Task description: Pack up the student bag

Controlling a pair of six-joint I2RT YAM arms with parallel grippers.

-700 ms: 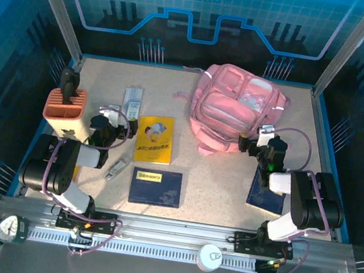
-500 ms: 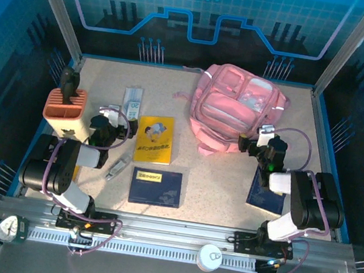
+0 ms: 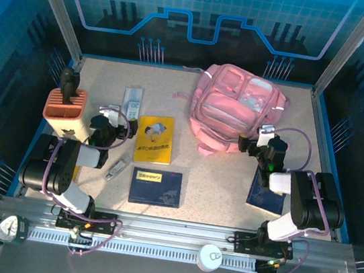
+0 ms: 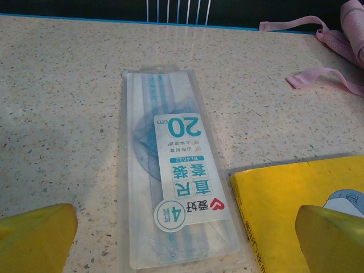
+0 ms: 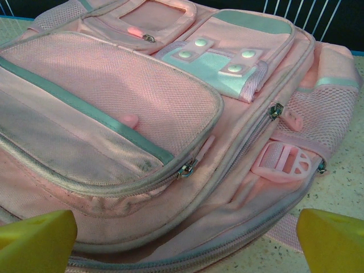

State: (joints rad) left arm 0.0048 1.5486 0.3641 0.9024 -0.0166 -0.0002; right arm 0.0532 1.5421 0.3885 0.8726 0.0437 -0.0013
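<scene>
Nothing is being held yet — the right gripper [image 5: 187,244] is sitting w/ its fingers spread wide, aimed at the near side of the student bag [image 3: 236,110]. The left gripper [image 4: 187,239] is hovering, equally spread, low over the ruler pack [image 4: 170,182] just beside the yellow book [image 3: 154,139]. Judging from that, the step in hand is prob. getting the bag open before anything goes in. So the right arm is needing a clean pinch on a zip pull [image 5: 276,110], not on soft cloth. Pulling along the zip line rather than upward should be keeping the bag from dragging over the worktop [image 3: 216,182], and the left arm may be wanted to steady it. The ruler pack is lying flat and slick, so it is likely calling for a low grip across its narrow width, i.e. by the long edges. The bag is lying front-up in the far right part of the worktop, close to the far edge and far-right corner, w/ a strap [image 4: 321,79] trailing left along that edge. It is looking soft and slumped — pink mesh and translucent front pockets, pale green trim, a patch w/ four snaps, a pink buckle at the side. Its zips are looking closed, as far as the right wrist view is showing.
</scene>
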